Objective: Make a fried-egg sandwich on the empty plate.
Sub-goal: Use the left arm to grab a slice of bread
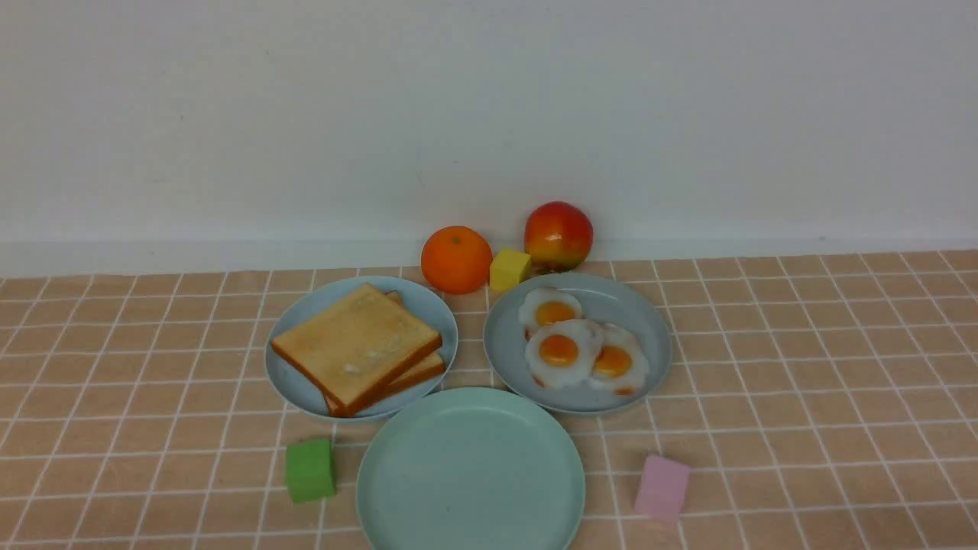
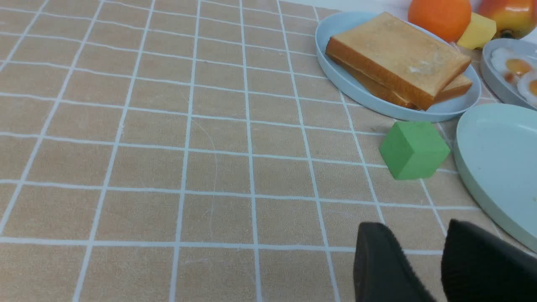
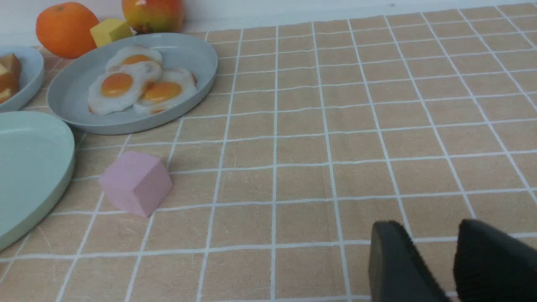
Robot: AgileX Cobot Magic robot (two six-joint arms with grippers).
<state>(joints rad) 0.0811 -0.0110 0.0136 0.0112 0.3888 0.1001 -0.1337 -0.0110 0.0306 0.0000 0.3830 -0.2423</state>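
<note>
— What do the wrist views add?
— The left end effector (image 2: 419,235) and right end effector (image 3: 430,235), both parted and empty, over the tabletop (image 2: 168,167).
— And the front view?
— The mint-green plate (image 1: 470,466) sits nearest, bare. Behind it are toast slices (image 1: 355,344) on the left and fried eggs (image 1: 561,347) on the right.

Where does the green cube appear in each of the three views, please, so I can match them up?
Front view: green cube on the cloth, just left of the mint-green plate, nearer than the toast plate.
Left wrist view: green cube between the toast plate and the mint-green plate.
Right wrist view: not in it.
Shared landmark: the mint-green plate, seen in all three.
</note>
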